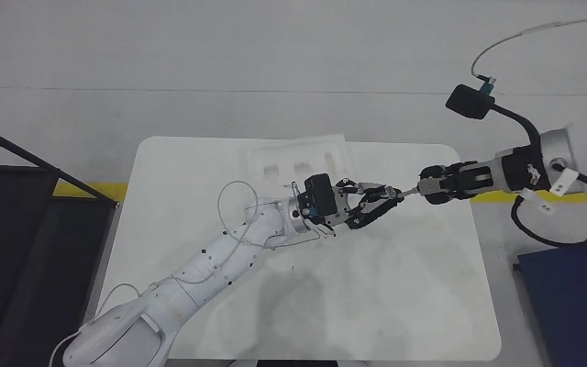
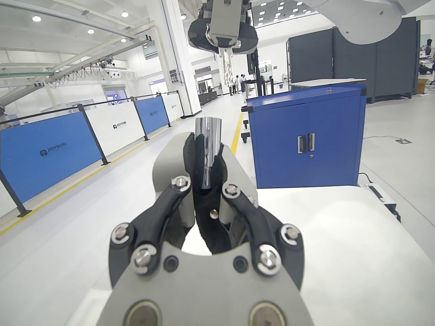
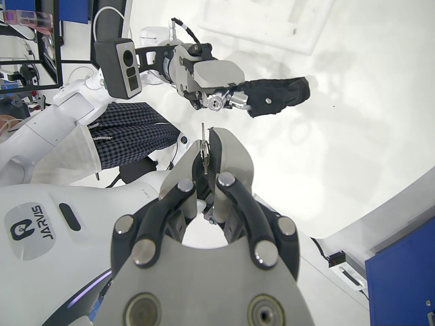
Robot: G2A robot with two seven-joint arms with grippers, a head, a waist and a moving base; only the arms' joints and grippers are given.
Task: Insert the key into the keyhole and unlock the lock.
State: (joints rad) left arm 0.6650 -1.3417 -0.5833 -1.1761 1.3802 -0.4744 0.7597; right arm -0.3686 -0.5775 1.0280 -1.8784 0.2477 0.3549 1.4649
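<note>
One key (image 3: 203,132), one lock (image 2: 208,144), one foam tray (image 1: 303,158), two grippers — left gripper (image 1: 379,203), right gripper (image 1: 426,191).

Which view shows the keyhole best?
The right wrist view: the keyhole faces that camera. The left wrist view gives the shiny side of the lock; in the top view it is too small to tell.

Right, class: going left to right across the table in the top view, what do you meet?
White moulded foam tray → left gripper, shut on the shiny metal lock → thin metal key → right gripper gripping it.
</note>
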